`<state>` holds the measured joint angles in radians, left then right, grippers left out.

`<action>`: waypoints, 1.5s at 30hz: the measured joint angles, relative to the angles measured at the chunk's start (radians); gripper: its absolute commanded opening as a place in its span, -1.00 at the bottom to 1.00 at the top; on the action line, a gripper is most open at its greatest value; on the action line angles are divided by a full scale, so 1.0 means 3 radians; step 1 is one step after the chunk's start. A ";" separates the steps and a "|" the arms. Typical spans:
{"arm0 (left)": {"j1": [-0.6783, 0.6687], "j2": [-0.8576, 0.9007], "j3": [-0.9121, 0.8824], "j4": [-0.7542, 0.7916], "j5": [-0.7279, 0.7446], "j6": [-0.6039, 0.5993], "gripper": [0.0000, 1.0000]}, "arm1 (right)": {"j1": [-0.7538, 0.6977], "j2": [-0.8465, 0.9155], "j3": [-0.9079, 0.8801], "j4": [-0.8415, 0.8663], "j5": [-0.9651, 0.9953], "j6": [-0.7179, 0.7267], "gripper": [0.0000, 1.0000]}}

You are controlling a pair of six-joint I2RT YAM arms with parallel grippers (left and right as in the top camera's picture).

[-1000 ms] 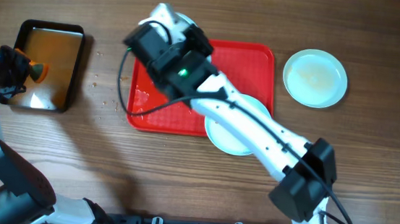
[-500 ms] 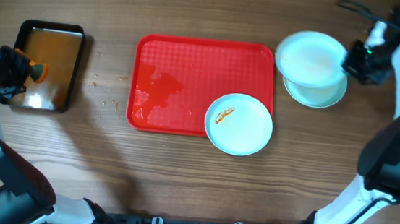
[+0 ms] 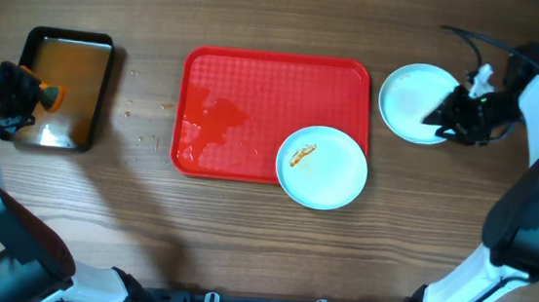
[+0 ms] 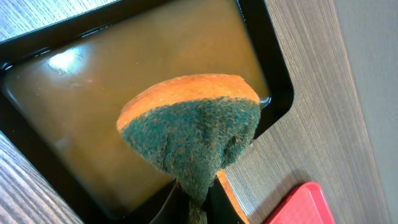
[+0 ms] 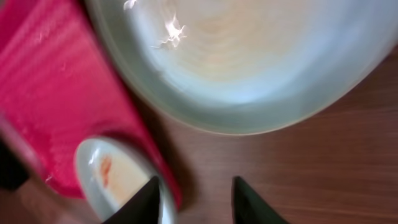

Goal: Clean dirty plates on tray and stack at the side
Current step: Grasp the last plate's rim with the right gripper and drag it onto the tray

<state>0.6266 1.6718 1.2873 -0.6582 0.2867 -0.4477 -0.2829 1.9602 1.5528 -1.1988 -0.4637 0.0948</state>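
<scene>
One dirty plate (image 3: 322,167): I see it on the tray's corner nearest the table's near and right edges, overlapping the rim, an orange streak on its face.
Tray (image 3: 285,89): mid-table, with a wet sheen on the half toward the left edge.
Side plate (image 3: 413,100): on bare wood toward the far right corner, pale and unstreaked; I can't tell how many are stacked there.
Right claw (image 5: 196,200): spread wide and empty, over that plate's rim.
Left claw (image 4: 193,205): pinched on a sponge (image 4: 193,134), green face toward me, orange behind.
Pan (image 3: 71,35): by the left edge, full of brown water, beneath the sponge.
</scene>
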 measured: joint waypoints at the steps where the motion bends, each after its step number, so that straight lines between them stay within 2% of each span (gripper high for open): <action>1: 0.0000 0.0000 0.0000 -0.0001 0.0000 0.0000 -0.92 | 0.0163 -0.0088 0.0000 -0.0174 -0.0039 -0.0051 0.99; 4: 0.0000 0.0000 0.0000 -0.0001 0.0000 0.0000 -0.92 | 0.0703 -0.0160 -0.0001 -0.0383 0.0131 -0.0015 1.00; 7: 0.0000 0.0000 0.0000 -0.0001 0.0000 0.0000 -0.92 | 0.1278 -0.0160 -0.0145 -0.0570 0.0654 0.0473 0.99; 11: 0.0000 0.0000 0.0000 -0.0020 0.0000 0.0000 -0.92 | 0.1577 -0.0378 -0.0403 -0.0738 0.1222 0.1148 0.99; 14: 0.0000 0.0000 -0.0001 -0.0027 -0.0001 0.0000 -0.92 | 0.1770 -0.1222 -0.0821 -0.0482 0.1311 0.1486 1.00; 16: 0.0000 0.0000 -0.0003 -0.0025 0.0001 0.0000 -0.92 | 0.1877 -0.1709 -0.1244 -0.0014 0.1158 0.1607 1.00; 18: 0.0000 0.0000 -0.0003 -0.0020 0.0001 0.0000 -0.92 | 0.1970 -0.1982 -0.1633 0.0345 0.0961 0.1781 0.76; 22: 0.0000 0.0001 -0.0005 -0.0031 0.0000 0.0000 -0.92 | 0.1993 -0.1953 -0.2202 0.0609 0.0882 0.2290 0.71; 23: 0.0000 0.0001 -0.0005 -0.0031 0.0000 0.0000 -0.92 | 0.1993 -0.1914 -0.2253 0.0664 0.0872 0.2354 0.64; 26: 0.0000 0.0001 -0.0005 -0.0038 0.0000 0.0000 -0.92 | 0.1991 -0.1761 -0.2280 0.0913 0.0824 0.2491 0.46; 32: 0.0000 0.0001 -0.0005 -0.0045 0.0000 0.0000 -0.92 | 0.1993 -0.1371 -0.2280 0.1088 0.0731 0.2558 0.42; 34: 0.0000 0.0000 -0.0005 -0.0050 0.0000 0.0000 -0.92 | 0.1993 -0.1226 -0.2282 0.1127 0.0687 0.2560 0.06; 35: 0.0000 0.0001 -0.0005 -0.0050 0.0000 0.0000 -0.92 | 0.1994 -0.1195 -0.2282 0.1148 0.0660 0.2534 -0.02; 37: 0.0000 0.0001 -0.0005 -0.0051 0.0000 0.0000 -0.92 | 0.1995 -0.1189 -0.2282 0.1160 0.0642 0.2524 -0.04; 39: 0.0000 0.0001 -0.0005 -0.0051 0.0000 0.0000 -0.92 | 0.1995 -0.1189 -0.2282 0.1158 0.0621 0.2505 -0.33; 41: 0.0000 0.0000 -0.0005 -0.0050 0.0000 0.0000 -0.92 | 0.1995 -0.1189 -0.2282 0.1155 0.0586 0.2449 -0.53; 42: 0.0000 0.0000 -0.0005 -0.0051 0.0000 0.0000 -0.92 | 0.1995 -0.1189 -0.2282 0.1148 0.0573 0.2427 -0.56; 43: 0.0000 0.0000 -0.0005 -0.0051 0.0000 0.0000 -0.92 | 0.1995 -0.1189 -0.2282 0.1143 0.0565 0.2391 -0.87; 45: 0.0000 0.0001 -0.0005 -0.0050 0.0000 0.0000 -0.92 | 0.1995 -0.1189 -0.2282 0.1136 0.0546 0.2342 -0.91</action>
<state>0.6266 1.6722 1.2858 -0.6731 0.2867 -0.4477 0.3157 1.6035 0.8680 -0.8581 -0.3000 0.7975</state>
